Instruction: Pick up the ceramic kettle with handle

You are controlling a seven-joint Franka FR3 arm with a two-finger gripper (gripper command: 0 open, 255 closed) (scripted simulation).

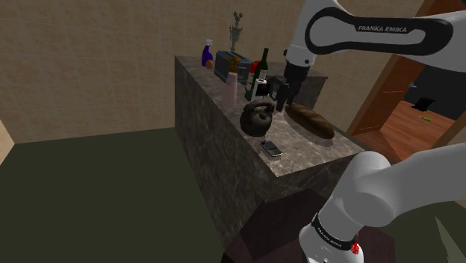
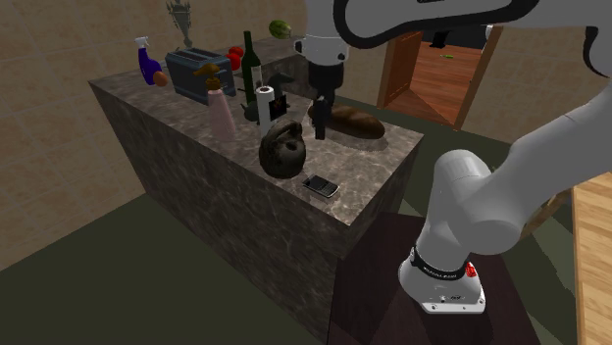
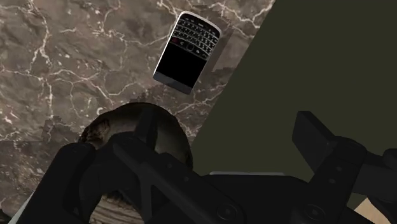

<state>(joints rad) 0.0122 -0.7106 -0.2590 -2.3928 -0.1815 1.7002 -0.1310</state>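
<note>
1. Here, the round, mottled brown-black kettle (image 1: pixel 258 119) with an arched handle stands upright on the counter, toward its near end. What it holds cannot be seen.
2. The all-black two-finger gripper (image 1: pixel 282 95) hangs at 1 o'clock of the kettle in the shoulder view, apart from it. In the wrist view its fingers (image 3: pixel 315 137) stand spread with nothing pinched, and one of them partly covers the kettle.
3. A slim pale pink bottle (image 1: pixel 232 87) stands at 11 o'clock of the kettle. A tall dark green wine bottle (image 1: pixel 263 63) stands at 12 o'clock, farther back. A blue spray bottle (image 1: pixel 207 54) with a white trigger sits at the far end, also at about 11 o'clock. The contents of all three cannot be told.
4. A grey-blue box-shaped toaster (image 1: pixel 232 63) stands between the spray bottle and the wine bottle. Whether its slots hold anything cannot be told.
5. A black keypad phone (image 1: pixel 271 148) with a silver edge lies flat near the kettle at 5 o'clock. A long brown loaf of bread (image 1: pixel 310 119) lies at 3 o'clock.
6. The counter (image 1: pixel 321 149) is a block of dark brown marble with pale veins.
7. Tan walls (image 1: pixel 89 67) rise behind it and a dark olive floor (image 1: pixel 89 202) lies below. A wooden door frame (image 1: pixel 381 90) stands at 3 o'clock of the counter. The dark reddish stand (image 1: pixel 261 239) sits at 6 o'clock.
</note>
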